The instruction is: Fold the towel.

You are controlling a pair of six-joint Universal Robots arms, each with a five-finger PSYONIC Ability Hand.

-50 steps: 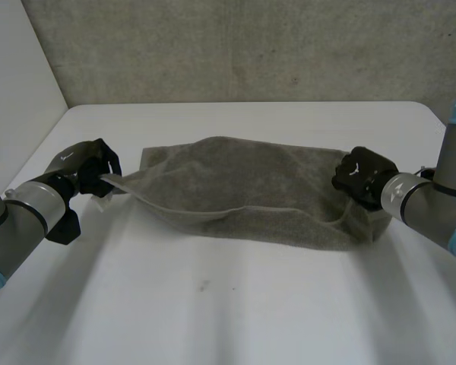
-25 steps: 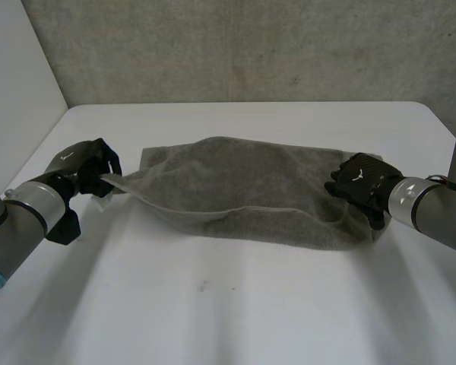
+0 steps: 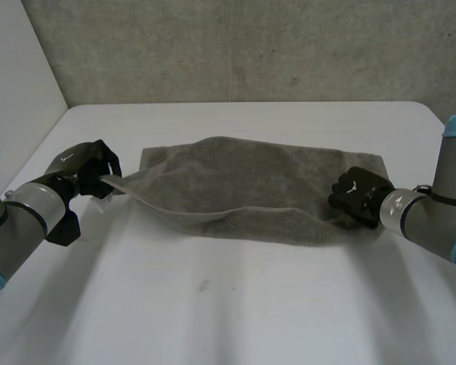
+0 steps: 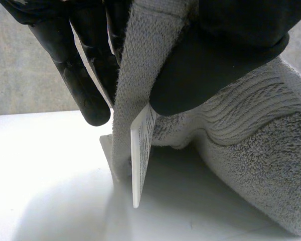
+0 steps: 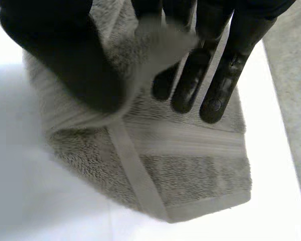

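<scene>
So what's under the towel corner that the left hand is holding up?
A white label hangs from the corner of the towel pinched in the left hand, with bare white table beneath it. Whatever lies under the rest of the towel is covered by the cloth.

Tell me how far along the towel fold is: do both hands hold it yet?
Only the left hand has a grip: the left hand pinches the near left corner of the towel, by its white label, raised off the table; the right hand is partly open at the cloth at the right end. In hand: the near edge is lifted at the left. Left: carrying it over to the far edge; no finished fold shows yet.
</scene>
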